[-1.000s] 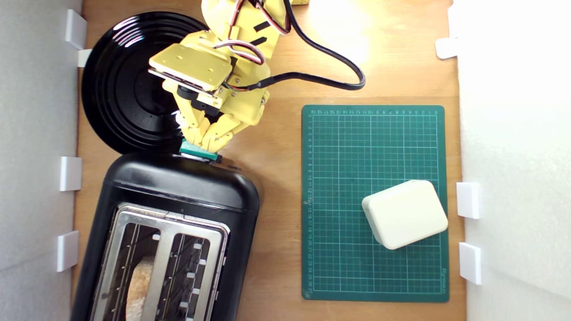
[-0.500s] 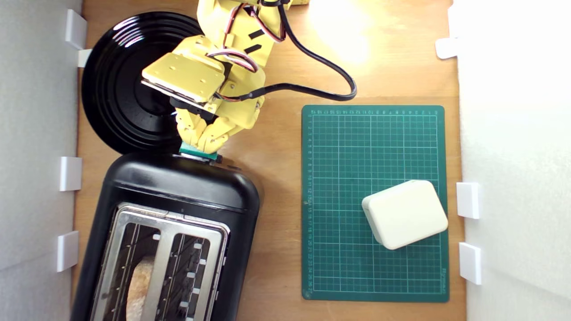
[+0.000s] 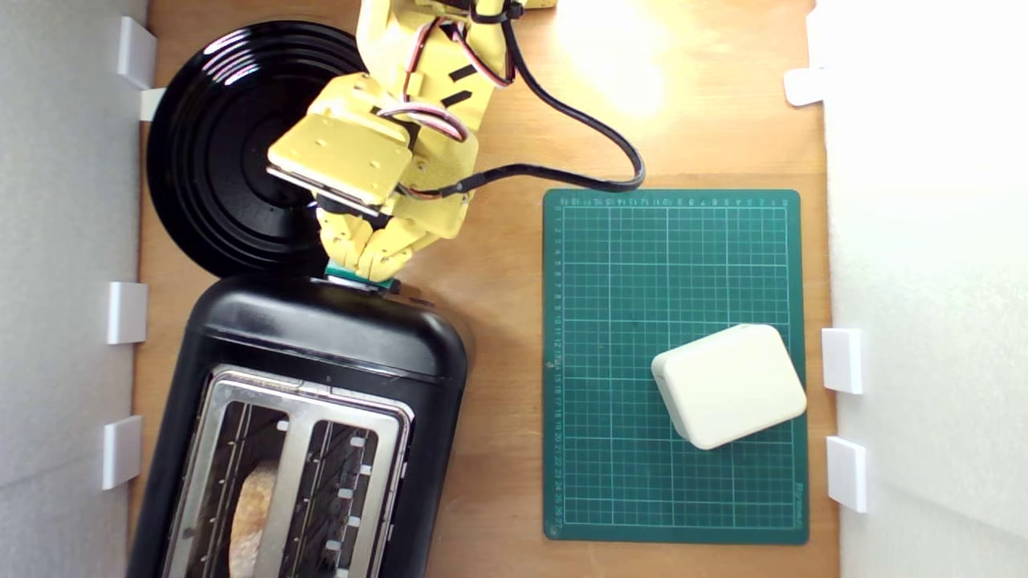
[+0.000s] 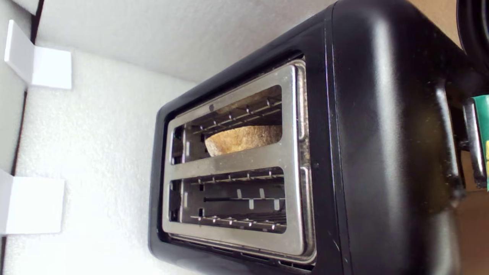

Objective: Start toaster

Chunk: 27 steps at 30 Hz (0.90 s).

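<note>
Jaws pressed together atop the teal lever knob (image 3: 359, 274) of the glossy black toaster (image 3: 321, 345).

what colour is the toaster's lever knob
Teal-green; the lever knob on the black toaster shows best in the exterior view.

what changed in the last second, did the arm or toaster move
The end effector stayed closed at the teal lever knob while the wrist above it shifted slightly and the black cable stayed looped out toward the exterior view's right. The toaster, bread, black plate and cream box stayed put.
</note>
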Each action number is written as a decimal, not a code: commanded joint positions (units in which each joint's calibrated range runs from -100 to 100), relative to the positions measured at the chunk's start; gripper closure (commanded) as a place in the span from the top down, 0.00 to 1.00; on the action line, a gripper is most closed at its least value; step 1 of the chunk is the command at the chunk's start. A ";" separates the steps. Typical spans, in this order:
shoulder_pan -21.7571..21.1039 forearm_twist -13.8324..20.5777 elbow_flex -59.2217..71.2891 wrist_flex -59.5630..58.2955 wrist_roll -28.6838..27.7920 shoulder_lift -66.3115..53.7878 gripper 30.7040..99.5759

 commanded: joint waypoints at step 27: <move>2.88 -0.37 3.56 -5.22 0.72 2.65 0.01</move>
